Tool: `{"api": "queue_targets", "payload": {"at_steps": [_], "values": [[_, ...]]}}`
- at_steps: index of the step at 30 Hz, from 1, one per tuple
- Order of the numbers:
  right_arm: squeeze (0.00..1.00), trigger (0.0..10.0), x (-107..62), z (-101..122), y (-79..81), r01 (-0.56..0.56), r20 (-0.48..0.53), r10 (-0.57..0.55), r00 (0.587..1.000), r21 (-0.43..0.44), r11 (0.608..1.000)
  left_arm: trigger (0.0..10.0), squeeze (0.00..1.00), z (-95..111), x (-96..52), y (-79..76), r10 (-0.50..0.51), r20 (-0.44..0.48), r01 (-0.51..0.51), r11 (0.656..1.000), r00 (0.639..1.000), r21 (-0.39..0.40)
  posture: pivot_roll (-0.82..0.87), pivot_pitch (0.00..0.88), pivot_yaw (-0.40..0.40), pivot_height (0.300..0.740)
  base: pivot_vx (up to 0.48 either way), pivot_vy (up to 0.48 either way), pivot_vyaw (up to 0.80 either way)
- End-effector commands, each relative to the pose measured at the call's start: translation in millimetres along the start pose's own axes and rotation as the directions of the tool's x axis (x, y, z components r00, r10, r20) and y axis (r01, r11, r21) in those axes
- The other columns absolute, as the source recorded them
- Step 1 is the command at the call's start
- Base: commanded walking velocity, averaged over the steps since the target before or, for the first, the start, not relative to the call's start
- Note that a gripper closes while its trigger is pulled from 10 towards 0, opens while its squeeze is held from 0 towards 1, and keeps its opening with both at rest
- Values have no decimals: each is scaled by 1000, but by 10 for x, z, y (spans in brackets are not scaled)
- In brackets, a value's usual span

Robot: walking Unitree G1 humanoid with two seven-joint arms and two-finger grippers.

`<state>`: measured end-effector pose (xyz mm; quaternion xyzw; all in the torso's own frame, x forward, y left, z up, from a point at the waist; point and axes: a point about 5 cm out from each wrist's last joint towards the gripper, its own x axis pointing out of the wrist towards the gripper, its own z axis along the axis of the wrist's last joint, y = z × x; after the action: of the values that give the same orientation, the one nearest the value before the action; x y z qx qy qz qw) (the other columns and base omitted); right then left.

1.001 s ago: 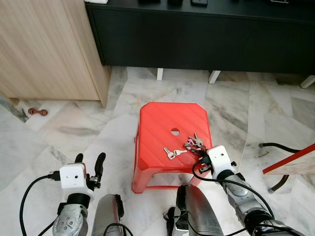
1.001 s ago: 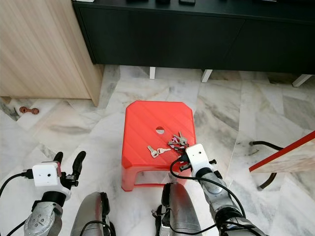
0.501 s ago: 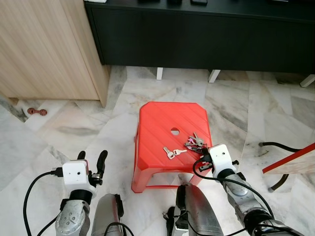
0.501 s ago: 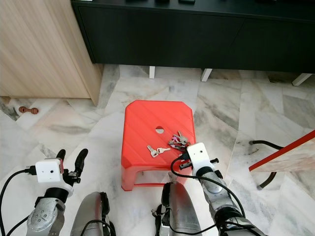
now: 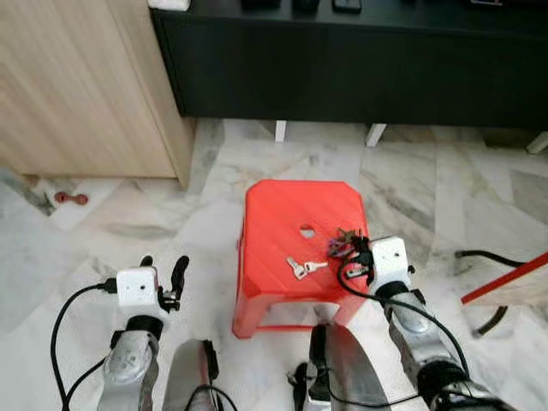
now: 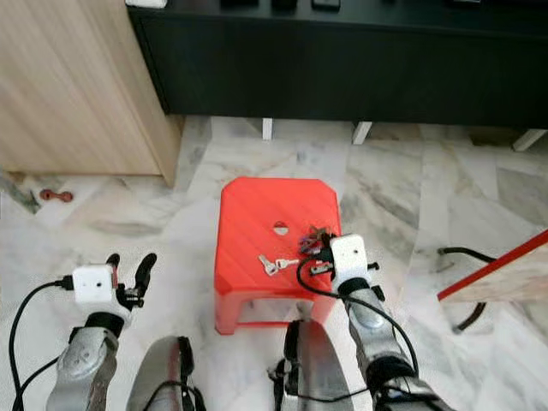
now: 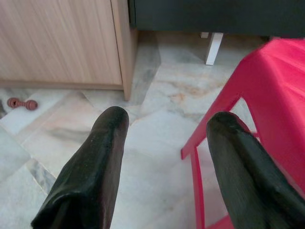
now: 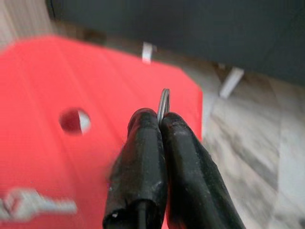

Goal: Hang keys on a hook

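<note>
A red plastic stool [image 5: 287, 223] stands on the marble floor in front of me. A bunch of keys [image 5: 342, 244] hangs above the stool near its right edge. A small pair of silver keys [image 5: 300, 268] lies apart, nearer the stool's front. My right gripper [image 5: 358, 252] is at the bunch. In the right wrist view its fingers [image 8: 143, 143] are shut on the thin metal key ring [image 8: 164, 102], just above the stool top [image 8: 43, 86]. My left gripper [image 5: 163, 266] hovers open over the floor, left of the stool [image 7: 267, 95], holding nothing.
A light wooden cabinet [image 5: 77, 77] stands at the left. A black low console [image 5: 360, 68] on white legs runs along the back. A small red dumbbell-shaped thing [image 5: 71, 199] lies by the cabinet. A black tubular leg and a red-edged board [image 5: 514, 278] are at the right.
My right gripper has lifted the key bunch a little at the stool's right edge. The left arm has drifted slightly right. The whole view has shifted a little.
</note>
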<state>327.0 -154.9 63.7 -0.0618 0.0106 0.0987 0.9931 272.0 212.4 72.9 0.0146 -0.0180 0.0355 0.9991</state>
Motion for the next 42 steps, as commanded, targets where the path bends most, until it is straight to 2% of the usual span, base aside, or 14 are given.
{"api": "queue_targets", "payload": {"at_steps": [1,2,3,4,8,12,15,19,32,39,42], "values": [[0,2078,-41,36,-25,19,50,-21,999,39,999,10000,0,-82,-26,41,7,-27,-7,1000,1000,7,197,144,-62,597,0,0,0],[0,2078,-41,36,-25,19,50,-21,999,39,999,10000,0,-82,-26,41,7,-27,-7,1000,1000,7,197,144,-62,597,0,0,0],[0,4745,-36,64,-24,27,64,-31,997,63,998,10000,0,-81,-7,50,8,-25,-8,1000,1000,8,194,135,-60,597,0,0,0],[0,10000,-16,89,-16,44,63,-54,997,139,989,10000,0,-92,37,74,11,-29,-11,1000,1000,10,179,109,-55,597,0,0,0],[0,10000,-19,111,-41,79,67,-94,993,201,976,10000,0,-172,69,110,24,-60,-24,1000,998,14,177,69,-54,597,0,0,0],[0,10000,-37,122,-60,87,68,-100,993,181,980,10000,0,-248,83,137,38,-88,-37,999,995,10,163,41,-57,597,0,0,0],[0,10000,-58,106,-90,98,63,-113,992,207,973,10000,0,-267,106,131,44,-95,-44,999,994,2,164,16,-61,597,0,0,0],[0,10000,-29,138,-132,128,53,-145,988,240,962,10000,0,-235,190,117,43,-76,-44,999,996,-5,157,0,-60,627,0,0,0],[0,10000,-6,112,-120,124,15,-131,991,234,964,10000,0,-239,241,99,41,-61,-41,999,997,-11,172,0,-76,697,0,0,0],[0,10000,-35,68,-140,132,-4,-135,991,222,966,10000,0,-305,195,162,66,-88,-67,998,994,-5,168,0,-75,737,0,0,0],[0,10000,-70,20,-143,136,-17,-136,991,216,967,10000,0,-339,159,216,103,-96,-107,993,990,-40,170,0,-72,740,0,0,0]]}}
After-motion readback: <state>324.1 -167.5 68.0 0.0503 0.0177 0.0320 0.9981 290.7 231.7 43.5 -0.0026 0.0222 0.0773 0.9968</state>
